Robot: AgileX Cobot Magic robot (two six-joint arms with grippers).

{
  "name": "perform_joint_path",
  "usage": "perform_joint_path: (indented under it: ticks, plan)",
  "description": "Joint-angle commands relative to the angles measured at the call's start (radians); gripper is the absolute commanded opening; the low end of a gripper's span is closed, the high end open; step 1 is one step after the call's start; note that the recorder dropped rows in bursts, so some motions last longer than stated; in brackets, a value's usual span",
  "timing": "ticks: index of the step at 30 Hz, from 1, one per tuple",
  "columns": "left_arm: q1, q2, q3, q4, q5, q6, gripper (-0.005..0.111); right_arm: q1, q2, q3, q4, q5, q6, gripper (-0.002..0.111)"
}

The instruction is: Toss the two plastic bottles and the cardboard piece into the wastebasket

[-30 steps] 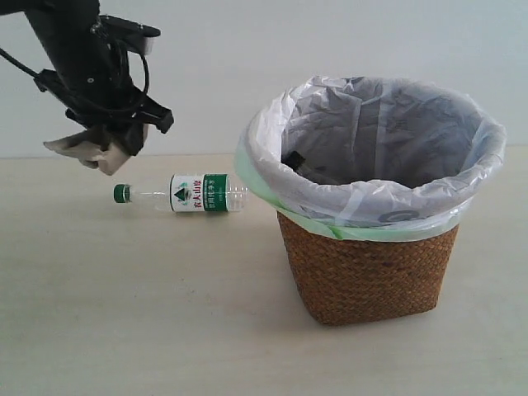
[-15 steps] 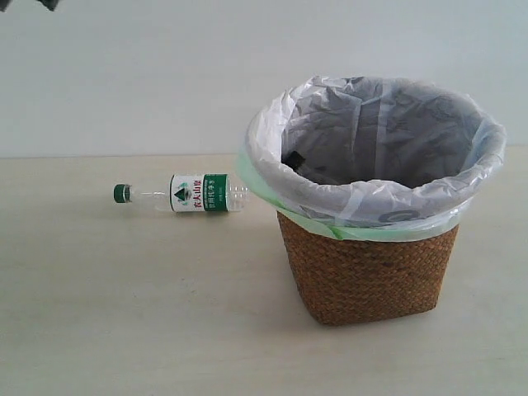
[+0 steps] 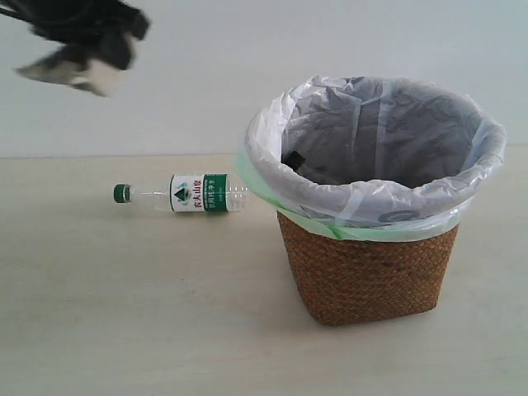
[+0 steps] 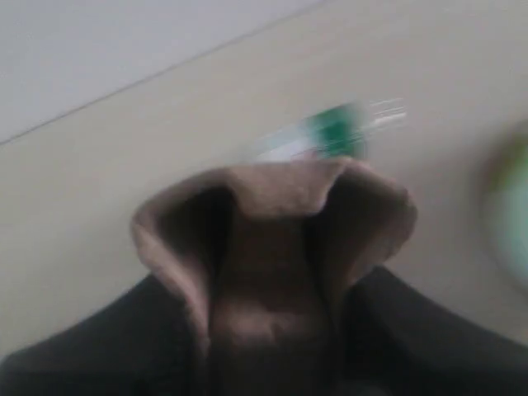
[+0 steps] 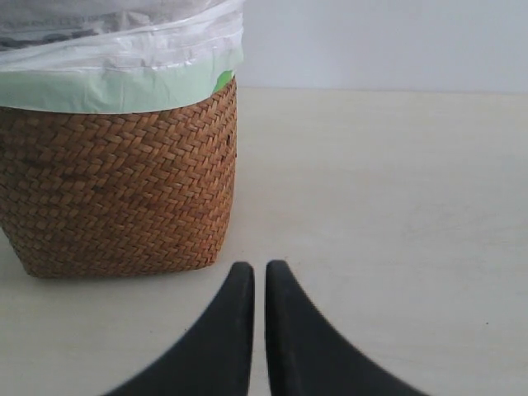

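High at the exterior view's top left, my left gripper is motion-blurred and shut on the grey-beige cardboard piece. That cardboard piece fills the left wrist view between the dark fingers. The green-capped bottle lies on its side on the table, left of the wastebasket, and shows as a green blur past the cardboard. A small black shape sits inside the bag. My right gripper is shut and empty, low beside the wicker wall.
The bag's white and pale green rim overhangs the basket on the bottle's side. Pale table stretches in front of and left of the basket. A plain wall stands behind.
The left gripper, with the cardboard, rose from just above the bottle, left the exterior view, and now shows again at the top left. Bottle and basket have not moved.
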Motion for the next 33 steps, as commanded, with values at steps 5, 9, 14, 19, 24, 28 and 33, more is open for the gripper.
perform_joint_path:
  ticks: [5, 9, 14, 19, 24, 28, 33]
  plan:
    - [-0.042, -0.013, -0.002, -1.106, -0.069, 0.654, 0.077, 0.001, -0.006, -0.001, -0.008, -0.008, -0.003, 0.002]
    - [-0.077, -0.003, -0.002, -0.826, -0.084, 0.535, 0.108, 0.001, -0.006, -0.001, -0.008, -0.008, -0.003, 0.002]
    - [-0.088, 0.008, -0.002, -0.788, -0.183, 0.453, 0.108, 0.001, -0.006, -0.001, -0.008, -0.008, -0.003, 0.002]
    - [-0.088, 0.008, -0.002, -0.691, -0.22, 0.458, 0.108, 0.001, -0.006, -0.001, -0.008, -0.008, -0.003, 0.002]
    - [-0.086, 0.008, 0.006, -0.281, -0.203, 0.303, 0.108, 0.001, -0.006, -0.001, -0.008, -0.008, -0.003, 0.002]
    - [-0.086, 0.008, 0.061, -0.026, -0.167, 0.3, 0.108, 0.001, -0.006, -0.001, -0.008, -0.008, -0.003, 0.002]
    - [-0.086, 0.021, 0.184, 0.172, -0.165, 0.431, 0.108, 0.001, -0.006, -0.001, -0.008, -0.008, -0.003, 0.002]
